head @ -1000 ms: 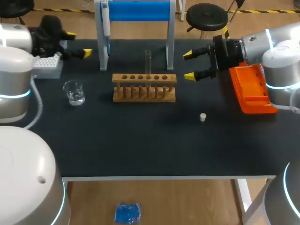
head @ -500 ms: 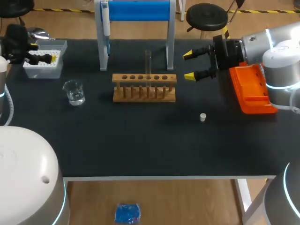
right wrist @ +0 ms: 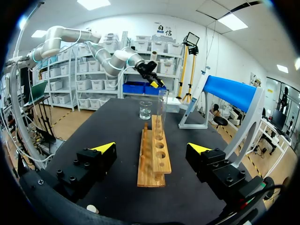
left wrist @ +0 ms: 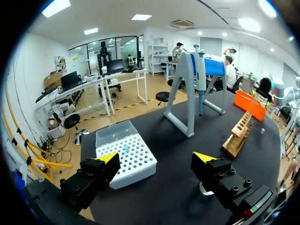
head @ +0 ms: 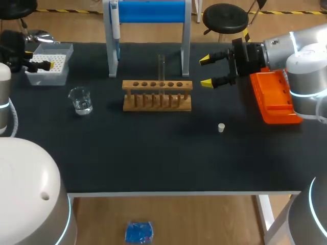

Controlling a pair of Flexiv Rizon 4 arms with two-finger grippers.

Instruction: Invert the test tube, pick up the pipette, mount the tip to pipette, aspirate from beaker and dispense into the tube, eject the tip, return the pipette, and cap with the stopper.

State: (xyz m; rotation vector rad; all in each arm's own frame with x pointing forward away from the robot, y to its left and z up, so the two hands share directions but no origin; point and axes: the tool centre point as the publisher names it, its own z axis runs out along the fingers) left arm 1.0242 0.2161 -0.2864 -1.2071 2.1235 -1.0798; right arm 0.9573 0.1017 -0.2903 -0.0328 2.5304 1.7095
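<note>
- left gripper [left wrist: 156, 158]: yellow tips spread wide, holding nothing, over the near edge of the tip box
- tip box [head: 49, 67]: white plastic, grid of round holes, clear hinged lid up
- beaker [head: 80, 100]: clear glass, a little liquid inside
- pipette [head: 116, 28]: slim, hangs upright on the blue-topped stand [head: 151, 11]
- test tube [head: 161, 66]: clear, upright in the wooden rack [head: 157, 95]
- right gripper [head: 206, 71]: fingers wide apart, empty, just beside the rack's right end
- stopper [head: 221, 127]: small, cream, alone on the matte black table [head: 153, 153]
- orange tray [head: 276, 102]: shiny plastic, at the right edge
</note>
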